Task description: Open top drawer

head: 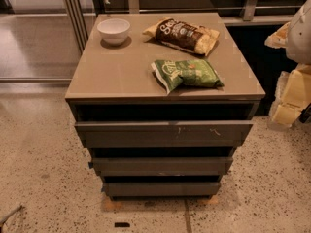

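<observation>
Top drawer (163, 132): widest dark grey front, just below frame centre, pale scratches right of its middle, a dark gap between its upper edge and the desk (121, 72) top. At 6 o'clock from it, the narrower middle drawer (163, 165), then the bottom drawer (163, 188), each with a dark slot above it. On the desk: green chip bag (187, 73) lying flat near the front edge, at 12 to 1 o'clock from the top drawer; brown chip bag (183, 35) beyond it, at 12 o'clock of the green one, apart from it; white bowl (113, 30) upright at the back left corner, at 9 o'clock of the brown bag. Speckled floor (39, 169) all around. Gripper (291, 98): pale cream shape at the frame's right edge, 3 o'clock, well apart from the top drawer and touching nothing on the desk; released.
</observation>
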Motion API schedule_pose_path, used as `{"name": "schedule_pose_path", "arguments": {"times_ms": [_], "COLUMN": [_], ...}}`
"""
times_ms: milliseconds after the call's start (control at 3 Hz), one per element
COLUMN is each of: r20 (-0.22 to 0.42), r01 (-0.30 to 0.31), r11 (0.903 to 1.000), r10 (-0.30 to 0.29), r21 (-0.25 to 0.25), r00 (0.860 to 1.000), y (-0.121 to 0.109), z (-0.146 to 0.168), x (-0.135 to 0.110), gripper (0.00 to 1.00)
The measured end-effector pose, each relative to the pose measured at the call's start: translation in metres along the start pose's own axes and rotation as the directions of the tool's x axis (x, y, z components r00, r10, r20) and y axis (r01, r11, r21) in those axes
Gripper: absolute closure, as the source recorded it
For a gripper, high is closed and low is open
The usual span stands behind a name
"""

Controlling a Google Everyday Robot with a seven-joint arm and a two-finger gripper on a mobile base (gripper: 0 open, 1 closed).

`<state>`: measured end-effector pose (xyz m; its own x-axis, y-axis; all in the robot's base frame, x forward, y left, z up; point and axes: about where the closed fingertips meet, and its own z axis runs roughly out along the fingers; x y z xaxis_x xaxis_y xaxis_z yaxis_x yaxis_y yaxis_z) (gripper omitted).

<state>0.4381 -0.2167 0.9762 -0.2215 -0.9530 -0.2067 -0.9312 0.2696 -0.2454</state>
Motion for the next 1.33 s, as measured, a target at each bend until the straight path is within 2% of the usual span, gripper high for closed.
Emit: {"name": "schedule_pose_path", "arguments": {"times_ms": [667, 1000, 1333], "r20": [0.022, 0.085, 0.166], "r01": [0.0, -0.028, -0.05], "r11": [0.9999, 0.9996, 0.9985], "r10": [0.0, 0.028, 0.053], "r21": [0.01, -0.002, -0.024], "r00": [1.0, 0.996, 0.985], "y": [0.001, 0.009, 0.018], "z": [0.008, 0.042, 0.087], "x": [0.0, 0.004, 0.003], "gripper": [0.0, 0.0, 0.0]}}
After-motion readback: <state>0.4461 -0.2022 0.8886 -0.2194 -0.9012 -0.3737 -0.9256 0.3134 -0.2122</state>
